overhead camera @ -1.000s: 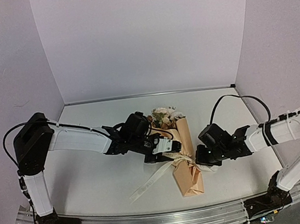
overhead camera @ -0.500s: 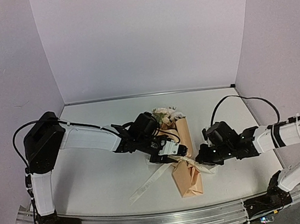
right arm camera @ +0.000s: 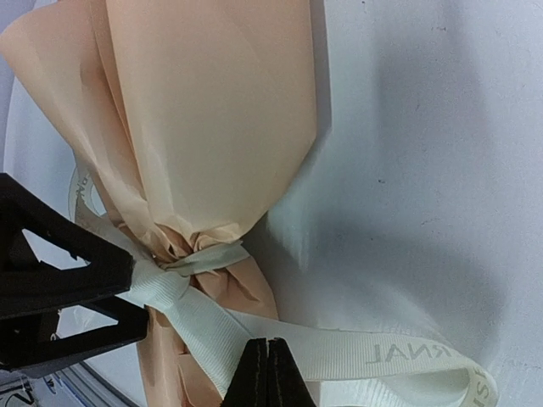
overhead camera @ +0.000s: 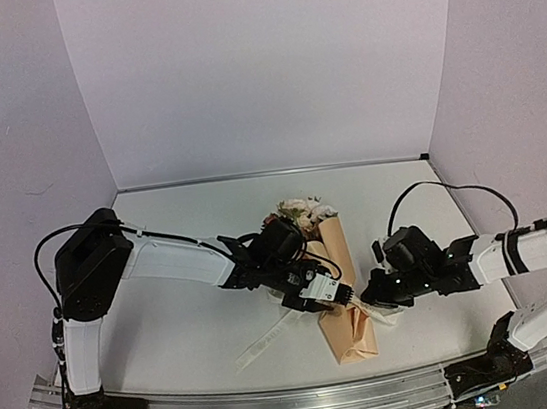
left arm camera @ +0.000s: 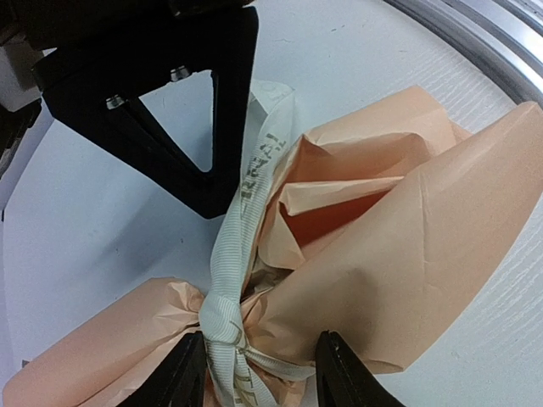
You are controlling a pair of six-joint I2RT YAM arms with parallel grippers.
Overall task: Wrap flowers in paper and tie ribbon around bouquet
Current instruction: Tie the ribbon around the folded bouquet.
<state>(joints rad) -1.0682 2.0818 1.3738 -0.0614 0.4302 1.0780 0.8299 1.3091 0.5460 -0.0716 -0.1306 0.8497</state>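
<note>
The bouquet [overhead camera: 337, 287] lies on the white table, a peach-tan cone of paper [left arm camera: 424, 229] with the flowers [overhead camera: 300, 211] at its far end. The creamy ribbon [left arm camera: 246, 195] is knotted round its narrow waist, and a loose tail [overhead camera: 266, 339] trails left. My left gripper [overhead camera: 344, 298] straddles that waist [left arm camera: 259, 365], half closed, one finger against the knot and the other against the paper. Just to the right, my right gripper [overhead camera: 369, 300] is shut [right arm camera: 268, 348] on the ribbon's other lettered end [right arm camera: 204, 326], which runs taut from the knot.
An aluminium rail [overhead camera: 279, 400] runs along the near table edge, close to the bouquet's stem end. Lilac walls close the table at the back and both sides. A black cable [overhead camera: 423, 190] loops above the right arm.
My left arm has stretched right and nearer, so its gripper slid from the bouquet's middle to the knotted waist. The right gripper shifted slightly nearer with the ribbon, and the loose tail stayed put.
</note>
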